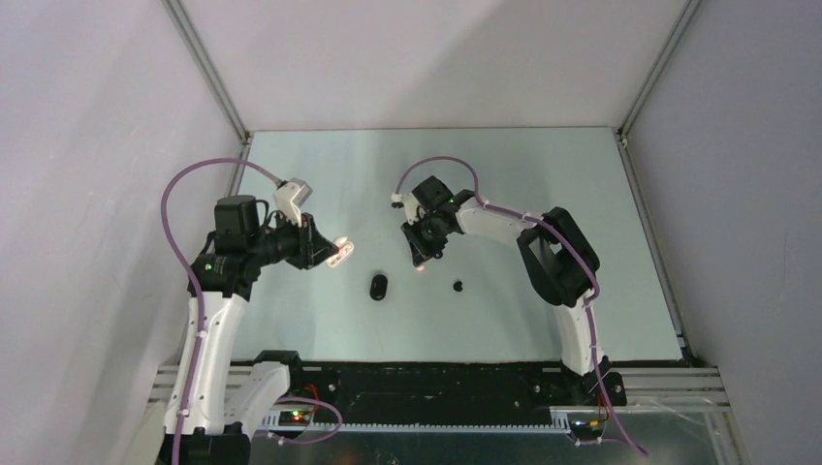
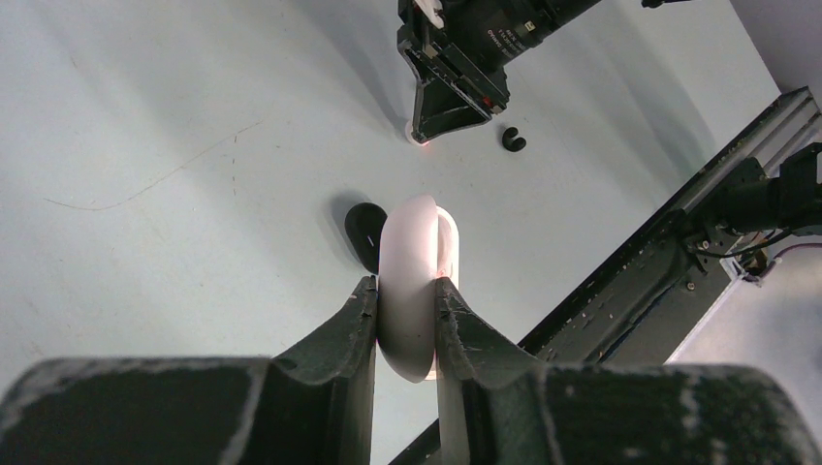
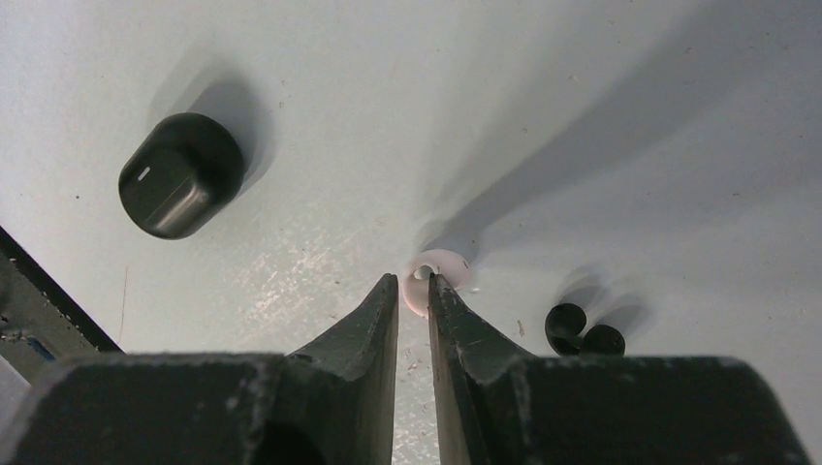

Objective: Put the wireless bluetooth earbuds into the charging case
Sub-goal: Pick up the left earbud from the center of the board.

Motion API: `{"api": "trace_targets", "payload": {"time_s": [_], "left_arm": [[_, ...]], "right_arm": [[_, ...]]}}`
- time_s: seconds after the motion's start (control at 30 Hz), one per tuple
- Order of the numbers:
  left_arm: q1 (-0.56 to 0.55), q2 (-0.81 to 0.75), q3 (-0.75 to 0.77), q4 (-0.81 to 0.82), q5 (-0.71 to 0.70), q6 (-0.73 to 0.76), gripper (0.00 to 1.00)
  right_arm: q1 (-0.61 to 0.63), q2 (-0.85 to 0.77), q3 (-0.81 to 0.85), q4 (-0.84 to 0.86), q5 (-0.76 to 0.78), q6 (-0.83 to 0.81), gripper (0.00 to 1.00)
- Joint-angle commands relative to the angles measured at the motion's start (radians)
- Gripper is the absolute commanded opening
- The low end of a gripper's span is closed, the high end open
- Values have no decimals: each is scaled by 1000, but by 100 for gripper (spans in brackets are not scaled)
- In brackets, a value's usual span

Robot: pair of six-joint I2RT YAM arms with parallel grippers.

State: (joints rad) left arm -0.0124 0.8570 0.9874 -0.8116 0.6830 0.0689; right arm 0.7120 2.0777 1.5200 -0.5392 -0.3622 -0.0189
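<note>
- Charging case (image 3: 179, 174): black, lid closed, lies on table (image 1: 543, 174) between the arms, untouched.
- L gripper (image 2: 407, 288): you're clamped on white case (image 2: 417, 232).
- R gripper (image 3: 414, 283): jaws narrow, tips at white earbud (image 3: 444, 269); can't tell if it's pinched.
- Black earbuds (image 3: 582, 331): pair on table, near R tips.

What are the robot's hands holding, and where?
The left gripper pinches the white case by its sides, near the middle. The right gripper has its tips at a white earbud on the table; a grip cannot be told.
</note>
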Motion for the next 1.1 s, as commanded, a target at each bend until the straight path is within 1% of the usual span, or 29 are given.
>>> {"api": "trace_targets", "payload": {"time_s": [0.0, 0.2, 0.33, 0.47, 0.57, 0.87, 1.07], "left_arm": [[9, -1, 13, 10, 0, -6, 0], [9, -3, 11, 10, -2, -8, 0], [9, -7, 8, 10, -3, -10, 0], [9, -11, 6, 10, -4, -12, 0], [9, -10, 6, 9, -6, -12, 0], [9, -3, 7, 10, -4, -11, 0], [9, -1, 4, 10, 1, -10, 0]], "right_arm": [[-8, 2, -2, 1, 18, -14, 23], [-16, 0, -12, -1, 30, -30, 25], [-17, 3, -11, 0, 35, -37, 30], [-14, 9, -7, 2, 41, -45, 31], [-13, 10, -5, 5, 62, -50, 30], [-22, -3, 8, 0, 106, -73, 21], [-24, -21, 5, -12, 112, -73, 23]]}}
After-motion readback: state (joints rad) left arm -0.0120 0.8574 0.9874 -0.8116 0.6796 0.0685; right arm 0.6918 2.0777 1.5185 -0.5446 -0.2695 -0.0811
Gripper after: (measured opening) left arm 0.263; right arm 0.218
